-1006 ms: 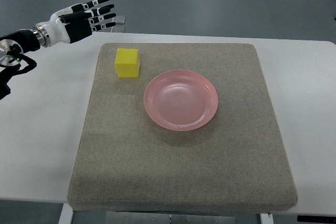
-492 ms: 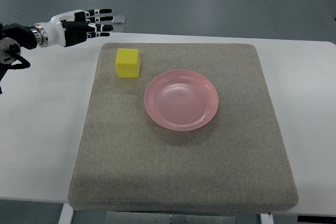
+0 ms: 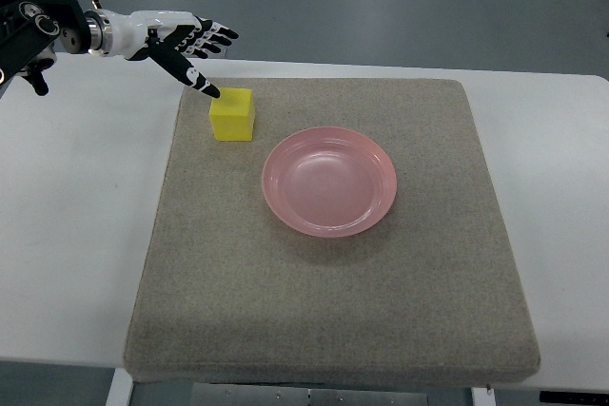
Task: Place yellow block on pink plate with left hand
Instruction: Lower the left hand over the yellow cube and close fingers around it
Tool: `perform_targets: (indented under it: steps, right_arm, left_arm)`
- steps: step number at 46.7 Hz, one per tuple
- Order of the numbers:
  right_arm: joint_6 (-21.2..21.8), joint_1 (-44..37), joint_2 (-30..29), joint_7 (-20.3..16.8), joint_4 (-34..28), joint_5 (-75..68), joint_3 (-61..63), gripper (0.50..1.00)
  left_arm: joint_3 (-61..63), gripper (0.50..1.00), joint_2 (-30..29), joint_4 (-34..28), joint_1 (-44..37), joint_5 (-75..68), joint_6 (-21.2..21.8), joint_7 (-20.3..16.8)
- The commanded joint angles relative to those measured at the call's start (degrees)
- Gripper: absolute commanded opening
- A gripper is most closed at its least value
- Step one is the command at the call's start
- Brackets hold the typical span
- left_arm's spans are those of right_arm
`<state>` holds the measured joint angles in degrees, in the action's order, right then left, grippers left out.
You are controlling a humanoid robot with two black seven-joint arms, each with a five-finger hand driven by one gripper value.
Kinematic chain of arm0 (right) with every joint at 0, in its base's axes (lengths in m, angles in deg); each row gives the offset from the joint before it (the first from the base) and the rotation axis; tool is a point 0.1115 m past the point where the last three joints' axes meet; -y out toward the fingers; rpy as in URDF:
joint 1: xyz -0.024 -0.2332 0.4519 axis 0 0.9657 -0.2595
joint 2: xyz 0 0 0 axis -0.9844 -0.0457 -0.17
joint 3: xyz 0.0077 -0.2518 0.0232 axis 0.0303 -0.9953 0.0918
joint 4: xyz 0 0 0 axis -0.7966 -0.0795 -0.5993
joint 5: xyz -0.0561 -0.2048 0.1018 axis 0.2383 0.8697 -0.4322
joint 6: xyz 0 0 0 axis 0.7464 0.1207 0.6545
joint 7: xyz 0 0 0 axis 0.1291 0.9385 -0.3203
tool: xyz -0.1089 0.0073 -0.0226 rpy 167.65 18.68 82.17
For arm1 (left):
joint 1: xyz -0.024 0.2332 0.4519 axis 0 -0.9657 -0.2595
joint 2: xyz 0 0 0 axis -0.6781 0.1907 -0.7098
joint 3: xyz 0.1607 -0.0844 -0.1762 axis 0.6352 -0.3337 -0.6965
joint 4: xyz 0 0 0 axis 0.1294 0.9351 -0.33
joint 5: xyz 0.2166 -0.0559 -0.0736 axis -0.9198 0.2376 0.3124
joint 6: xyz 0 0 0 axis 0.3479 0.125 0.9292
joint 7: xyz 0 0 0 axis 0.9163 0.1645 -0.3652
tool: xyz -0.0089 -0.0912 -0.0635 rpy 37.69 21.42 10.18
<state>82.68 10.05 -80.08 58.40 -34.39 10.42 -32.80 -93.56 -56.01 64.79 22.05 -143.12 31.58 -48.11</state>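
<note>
A yellow block [image 3: 232, 115] sits on the grey mat [image 3: 333, 311] near its far left corner. To the block's right lies the pink plate [image 3: 328, 181], with nothing in it. My left hand [image 3: 195, 50] comes in from the upper left, palm turned down and fingers spread. Its thumb tip hangs just above the block's far left corner. Whether it touches the block I cannot tell. The hand holds nothing.
The mat covers most of a white table [image 3: 71, 235]. Bare white table shows on both sides of the mat. Behind the table is grey floor.
My left hand has moved right and toward the block, rotating so the thumb now points down at the block's corner. Block and plate have not moved.
</note>
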Motion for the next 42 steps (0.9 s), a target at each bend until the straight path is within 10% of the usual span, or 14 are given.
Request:
perform_targets:
  steps: [1,17,42]
  right_arm:
    - [0.0,0.0,0.0,0.0,-0.1,0.0,0.0,0.924]
    - [0.1,0.0,0.0,0.0,-0.1,0.0,0.0,0.924]
    - [0.0,0.0,0.0,0.0,0.0,0.0,0.0,0.924]
  left_arm:
    - [0.5,0.996,0.1,0.4,0.3,-4.4,0.2,-0.3]
    - [2.6,0.996,4.8,0.3,0.1,-21.1,9.5,-0.6]
    - [7.0,0.994,7.0,0.3,-0.3,-21.6,9.9,-0.5]
